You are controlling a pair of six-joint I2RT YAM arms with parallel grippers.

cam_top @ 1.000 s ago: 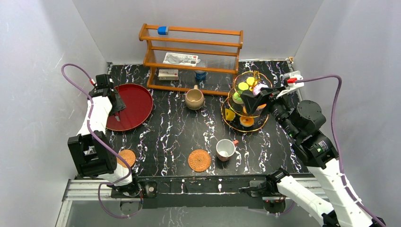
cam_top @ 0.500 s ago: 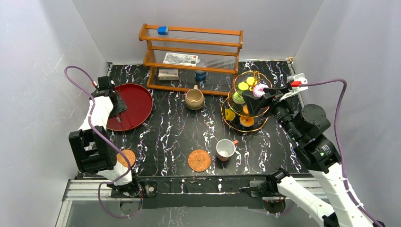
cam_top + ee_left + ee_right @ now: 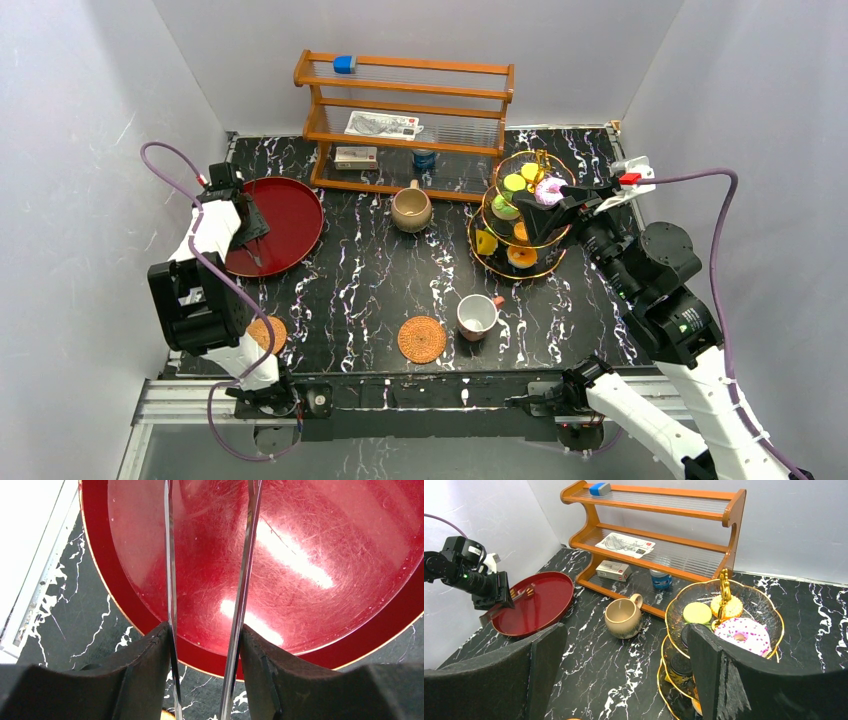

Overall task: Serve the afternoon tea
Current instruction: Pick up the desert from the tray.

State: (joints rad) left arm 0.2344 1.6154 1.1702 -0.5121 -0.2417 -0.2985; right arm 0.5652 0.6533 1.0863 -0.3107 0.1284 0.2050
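Hovering wide open beside the tiered stand (image 3: 520, 215), the right pincer (image 3: 540, 215) holds nothing; left pincer (image 3: 207, 630) parted over the red tray (image 3: 380, 610).

Open tabletop (image 3: 370, 280) is lying across the middle, between the red tray (image 3: 290, 215) by the left edge and the tiered stand (image 3: 520, 215) by the right edge. The wooden rack (image 3: 405, 120) is blocking the far edge, the tan mug (image 3: 410, 210) is standing just before it, and the white cup (image 3: 477, 316) and coaster (image 3: 422, 339) are crowding the near edge
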